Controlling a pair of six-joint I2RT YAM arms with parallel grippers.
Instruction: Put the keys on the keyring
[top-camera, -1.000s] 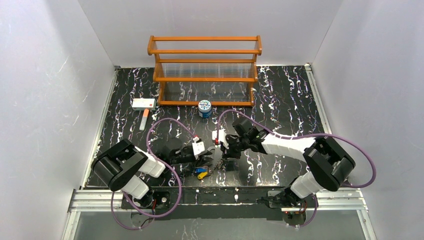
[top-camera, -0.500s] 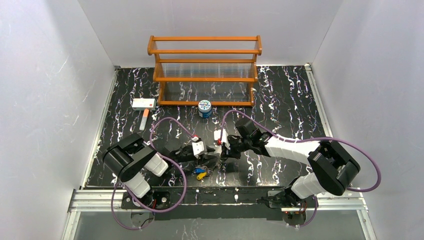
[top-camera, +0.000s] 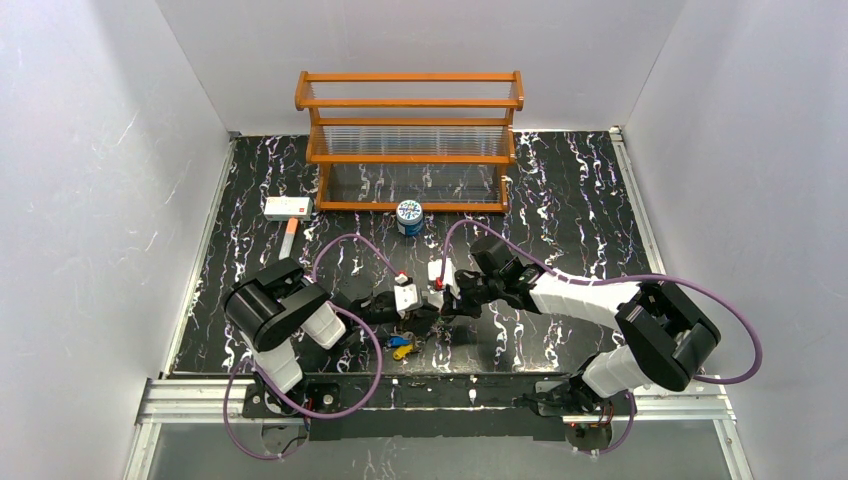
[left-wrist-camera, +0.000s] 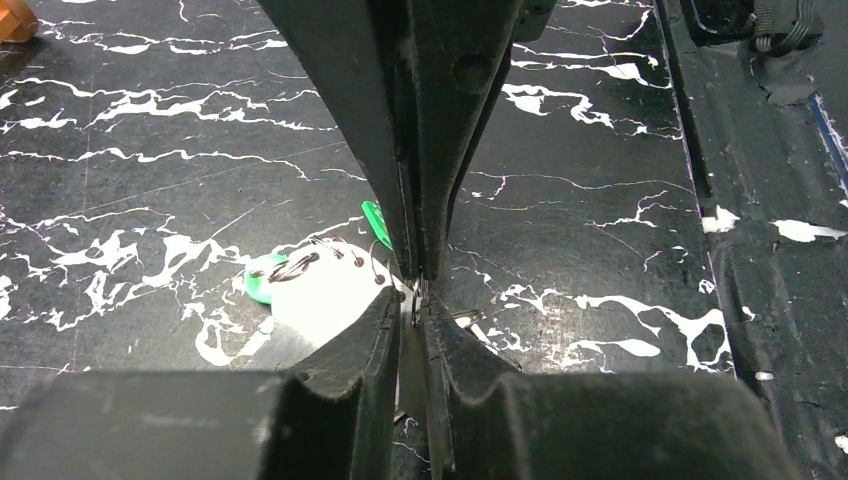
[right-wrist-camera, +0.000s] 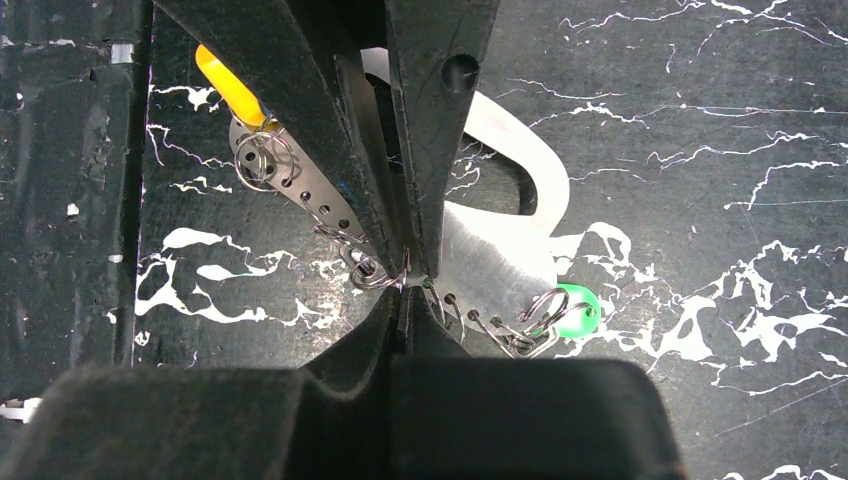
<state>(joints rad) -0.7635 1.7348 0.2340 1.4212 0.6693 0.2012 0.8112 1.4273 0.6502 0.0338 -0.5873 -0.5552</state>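
Observation:
The keyring (right-wrist-camera: 500, 250) is a whitish flat piece with a row of holes carrying small wire rings, joined to a white loop (right-wrist-camera: 530, 165). It lies near the table's front middle and also shows in the left wrist view (left-wrist-camera: 320, 295). On it hang a yellow key (right-wrist-camera: 230, 90) and a green key (right-wrist-camera: 575, 308). Yellow and blue keys (top-camera: 402, 348) show from above. My left gripper (left-wrist-camera: 415, 300) is closing on the keyring's edge. My right gripper (right-wrist-camera: 408, 285) is shut tip to tip against it, with a green key (left-wrist-camera: 376, 222) showing at its fingers. What it pinches is mostly hidden.
An orange wooden rack (top-camera: 410, 140) stands at the back. A round blue-and-white can (top-camera: 409, 217) sits in front of it. A white box with a red mark (top-camera: 288, 207) and a small stick (top-camera: 288, 240) lie at the back left. The table's front edge (top-camera: 440, 385) is close.
My left gripper has moved right, up to the right gripper, so their tips now meet over the keyring. The right gripper shifted slightly right a second ago, then stayed.

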